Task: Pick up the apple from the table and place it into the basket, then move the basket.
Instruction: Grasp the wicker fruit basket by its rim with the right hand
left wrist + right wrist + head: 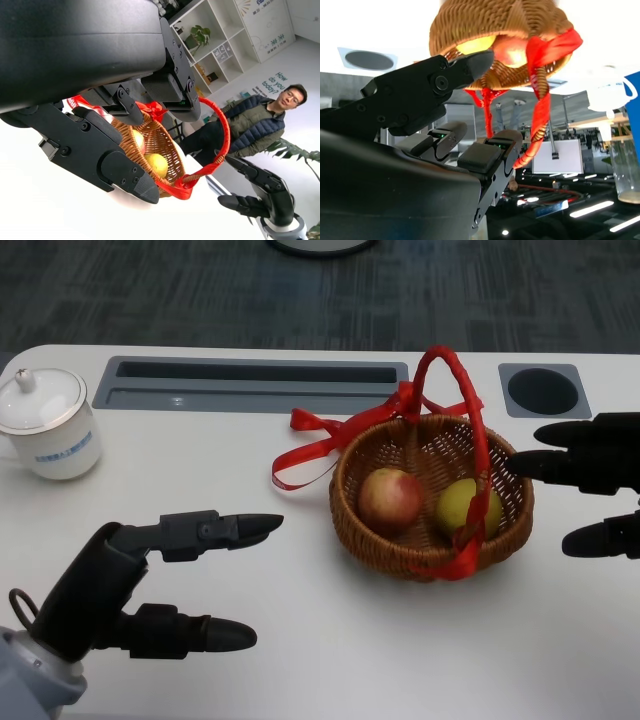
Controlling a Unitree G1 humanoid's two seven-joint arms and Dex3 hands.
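A reddish apple (389, 498) lies in the wicker basket (352, 512) beside a yellow-green fruit (466, 505). The basket has a red ribbon-wrapped handle (478, 440) and stands on the white table. My left hand (160, 580) is open at the lower left, fingers pointing toward the basket and well short of it. My right hand (590, 475) is open just right of the basket, its fingertips close to the rim. The left wrist view shows the basket (160, 142) beyond my fingers (107, 160). In the right wrist view the basket (470, 22) sits close past my fingers (435, 80).
A white lidded cup (45, 425) stands at the far left. A grey recessed tray (250, 383) runs along the back, with a round black port (543, 390) at the back right. A person (255, 125) stands beyond the table.
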